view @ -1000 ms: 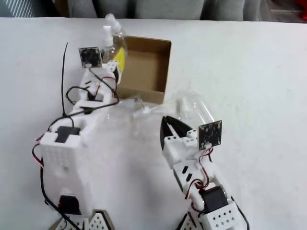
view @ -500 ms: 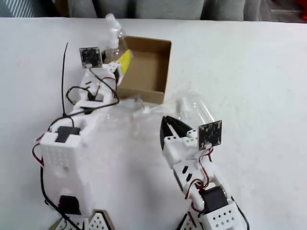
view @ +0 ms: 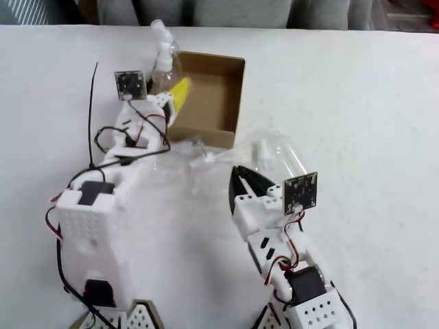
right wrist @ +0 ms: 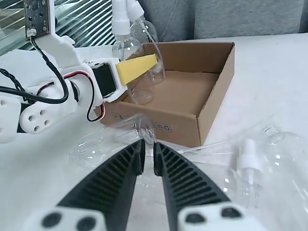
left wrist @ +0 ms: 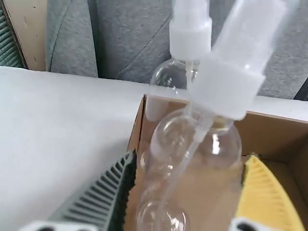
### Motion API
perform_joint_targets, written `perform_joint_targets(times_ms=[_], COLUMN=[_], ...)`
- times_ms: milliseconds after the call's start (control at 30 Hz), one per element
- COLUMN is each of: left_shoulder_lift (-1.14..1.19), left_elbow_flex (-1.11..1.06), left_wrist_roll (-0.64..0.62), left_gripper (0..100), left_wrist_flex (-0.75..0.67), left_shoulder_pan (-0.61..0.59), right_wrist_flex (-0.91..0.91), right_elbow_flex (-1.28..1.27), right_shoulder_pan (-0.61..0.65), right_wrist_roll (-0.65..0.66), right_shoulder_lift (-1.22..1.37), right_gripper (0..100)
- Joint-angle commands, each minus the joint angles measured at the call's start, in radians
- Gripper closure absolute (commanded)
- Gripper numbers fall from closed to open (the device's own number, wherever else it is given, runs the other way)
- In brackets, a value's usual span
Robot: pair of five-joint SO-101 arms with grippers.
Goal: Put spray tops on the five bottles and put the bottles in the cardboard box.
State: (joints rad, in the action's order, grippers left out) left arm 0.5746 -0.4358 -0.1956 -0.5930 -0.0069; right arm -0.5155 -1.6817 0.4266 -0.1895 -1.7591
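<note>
- Presently, the left gripper [left wrist: 188, 204] is open around a capped bottle [left wrist: 192, 144], which it has let go.
- That bottle is slightly tilted at the 9 o'clock wall of the box [view: 209, 103]; its base appears to be just inside the rim.
- A second bottle [left wrist: 169, 72], also capped, is seen just behind at 12 o'clock; whether it stands inside the box cannot be told.
- At 6 o'clock of the box, the right gripper [right wrist: 148, 147] is kept low over the table, jaws almost together and nothing gripped.
- Loose bottles [right wrist: 269, 154] are left lying at its 1 o'clock, close to the box.
- For a clean placement, the tilted bottle should be:
  - shifted toward 3 o'clock until the wall is cleared;
  - righted and lowered to the floor.
</note>
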Motion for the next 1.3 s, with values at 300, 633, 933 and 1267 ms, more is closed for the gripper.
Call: perform_joint_targets(times_ms=[300, 633, 933, 1267], left_shoulder_lift=[-0.170, -0.544, -0.983, -1.363], left_elbow_flex=[-0.081, -0.308, -0.480, -0.480], left_wrist_roll=[-0.002, 0.006, -0.002, -0.040], left_gripper=[60, 60, 60, 65], left_wrist_flex=[0.002, 0.351, 0.763, 1.238], left_shoulder_pan=[-0.010, -0.025, -0.076, -0.077], right_wrist_flex=[-0.004, -0.004, -0.025, -0.028], right_elbow_flex=[-0.009, -0.009, -0.009, -0.009], right_shoulder_pan=[0.002, -0.001, 0.001, -0.005], right_wrist_roll=[0.012, 0.012, 0.014, 0.025], right_shoulder_lift=[-0.007, -0.007, -0.007, -0.007], right_gripper=[98.2, 98.2, 98.2, 98.2])
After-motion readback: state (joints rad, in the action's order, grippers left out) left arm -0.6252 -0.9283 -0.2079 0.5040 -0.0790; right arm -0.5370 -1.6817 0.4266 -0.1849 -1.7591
